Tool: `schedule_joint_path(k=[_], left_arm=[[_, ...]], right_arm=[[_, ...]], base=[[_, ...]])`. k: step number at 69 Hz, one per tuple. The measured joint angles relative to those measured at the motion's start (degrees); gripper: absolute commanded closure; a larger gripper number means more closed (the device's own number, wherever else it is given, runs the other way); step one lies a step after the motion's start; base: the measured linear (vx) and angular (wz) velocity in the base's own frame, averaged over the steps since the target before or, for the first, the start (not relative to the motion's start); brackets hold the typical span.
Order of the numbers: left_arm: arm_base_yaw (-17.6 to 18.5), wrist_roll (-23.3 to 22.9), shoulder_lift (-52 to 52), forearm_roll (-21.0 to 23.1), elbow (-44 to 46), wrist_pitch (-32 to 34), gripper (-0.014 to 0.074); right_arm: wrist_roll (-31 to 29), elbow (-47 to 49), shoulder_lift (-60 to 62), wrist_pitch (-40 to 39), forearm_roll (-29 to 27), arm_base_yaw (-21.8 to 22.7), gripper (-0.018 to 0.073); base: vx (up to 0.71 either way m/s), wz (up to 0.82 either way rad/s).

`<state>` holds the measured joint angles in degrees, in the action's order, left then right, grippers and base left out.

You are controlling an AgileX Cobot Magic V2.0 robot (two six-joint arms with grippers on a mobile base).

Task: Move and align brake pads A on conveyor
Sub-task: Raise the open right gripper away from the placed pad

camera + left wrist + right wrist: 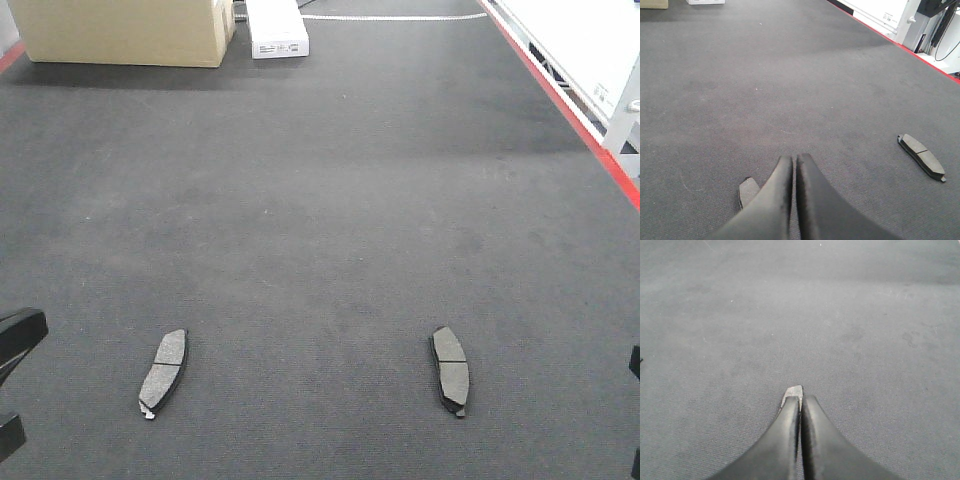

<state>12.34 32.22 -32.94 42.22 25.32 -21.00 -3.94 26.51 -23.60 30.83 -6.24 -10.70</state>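
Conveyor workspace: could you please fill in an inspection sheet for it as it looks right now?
Surface: conveyor, dark rough belt, red edge strip on right.
Job's things: left brake pad and right brake pad lie flat, apart, angled toward each other.
Clutter: cardboard box and white box at far end.
Grippers: left gripper shut, nothing held; right gripper shut, pale tip at its fingertips, grip unclear.
Cables: black cable off the belt, far right.
Surroundings: white structure beyond the red strip.

Brake pad (748, 191) behind left claw (795, 158), box (125, 30) cropped
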Motion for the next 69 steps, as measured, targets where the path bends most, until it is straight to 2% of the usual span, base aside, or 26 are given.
schedule_joint_path(k=[69], left_arm=[[0.0, 0.0, 0.0, 0.0, 0.0, 0.0, 0.0603]], right_arm=[[0.0, -0.11, 0.0, -0.22, -0.04, 0.0, 0.0566]], base=[[-0.01, -0.01]])
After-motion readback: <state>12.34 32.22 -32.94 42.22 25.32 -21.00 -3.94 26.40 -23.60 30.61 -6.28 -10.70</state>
